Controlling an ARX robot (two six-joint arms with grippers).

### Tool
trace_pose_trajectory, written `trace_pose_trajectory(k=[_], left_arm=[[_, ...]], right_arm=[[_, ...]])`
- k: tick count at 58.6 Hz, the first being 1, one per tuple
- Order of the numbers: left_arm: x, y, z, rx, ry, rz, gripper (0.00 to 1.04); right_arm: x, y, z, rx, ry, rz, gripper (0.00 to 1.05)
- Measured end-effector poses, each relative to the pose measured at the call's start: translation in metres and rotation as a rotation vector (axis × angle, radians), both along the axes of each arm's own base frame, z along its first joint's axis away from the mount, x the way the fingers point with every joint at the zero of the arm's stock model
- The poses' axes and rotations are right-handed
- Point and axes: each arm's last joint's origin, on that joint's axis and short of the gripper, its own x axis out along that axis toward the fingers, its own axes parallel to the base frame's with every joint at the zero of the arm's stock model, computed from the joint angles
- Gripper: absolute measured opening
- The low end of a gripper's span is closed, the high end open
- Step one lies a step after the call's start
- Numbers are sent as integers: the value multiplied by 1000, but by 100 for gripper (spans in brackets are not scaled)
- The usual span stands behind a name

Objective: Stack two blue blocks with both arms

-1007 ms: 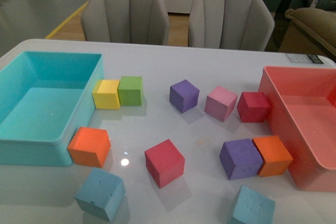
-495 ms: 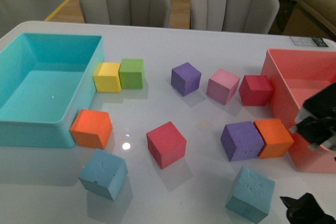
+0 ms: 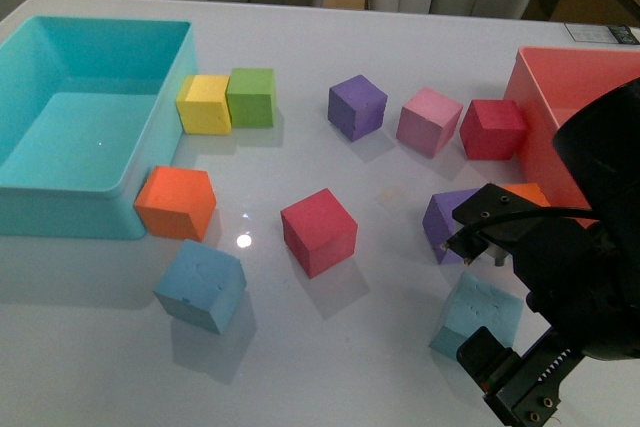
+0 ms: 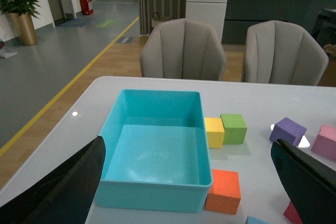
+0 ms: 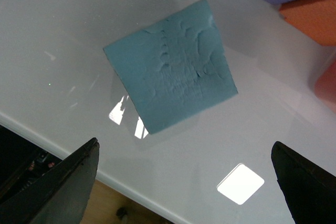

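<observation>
One sky-blue block (image 3: 200,287) lies at the front left of the white table, near an orange cube (image 3: 177,202). The other blue block (image 3: 482,315) lies at the front right, partly covered by my right arm. My right gripper (image 3: 478,292) hangs open over it, one finger on each side. In the right wrist view the block's pitted top (image 5: 173,74) lies ahead of the open right gripper (image 5: 185,145), near the table's edge. My left gripper (image 4: 188,145) is open and empty, held back in front of the turquoise bin (image 4: 152,195). It does not show in the front view.
A turquoise bin (image 3: 60,215) stands at the left and a coral bin (image 3: 545,72) at the right. Loose cubes lie between: yellow (image 3: 203,103), green (image 3: 251,96), purple (image 3: 357,106), pink (image 3: 429,121), two red (image 3: 318,231) (image 3: 492,128), another purple (image 3: 443,219) and orange (image 3: 527,191).
My right arm has come into the front view from the lower right and now hangs over the right blue block. The front view has tilted down. No cube has moved.
</observation>
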Motion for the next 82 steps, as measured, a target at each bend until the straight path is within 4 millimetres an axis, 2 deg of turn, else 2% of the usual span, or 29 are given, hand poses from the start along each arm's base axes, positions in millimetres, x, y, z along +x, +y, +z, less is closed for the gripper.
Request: trace_pose_trajectory(k=[30, 47, 50, 56, 58, 61, 71, 77, 82], left_arm=[[0, 0, 0, 0, 0, 0, 96], [0, 0, 0, 0, 0, 0, 96], [0, 0, 0, 0, 0, 0, 96], [0, 0, 0, 0, 0, 0, 96], [0, 0, 0, 0, 0, 0, 96], [0, 0, 0, 0, 0, 0, 96], [0, 0, 0, 0, 0, 0, 96], [0, 0, 0, 0, 0, 0, 96], [0, 0, 0, 0, 0, 0, 96]], right_arm=[[33, 14, -40, -29, 77, 50, 96], [34, 17, -50, -27, 100, 80, 95], [34, 18, -50, -26, 100, 88, 90], [31, 17, -52, -33, 107, 116, 70], [30, 16, -51, -32, 108, 126, 62], [28, 16, -51, -33, 109, 143, 57], [23, 12, -41, -22, 106, 186, 52], [28, 10, -18, 45, 64, 198, 50], [39, 14, 5, 95, 7, 190, 49]])
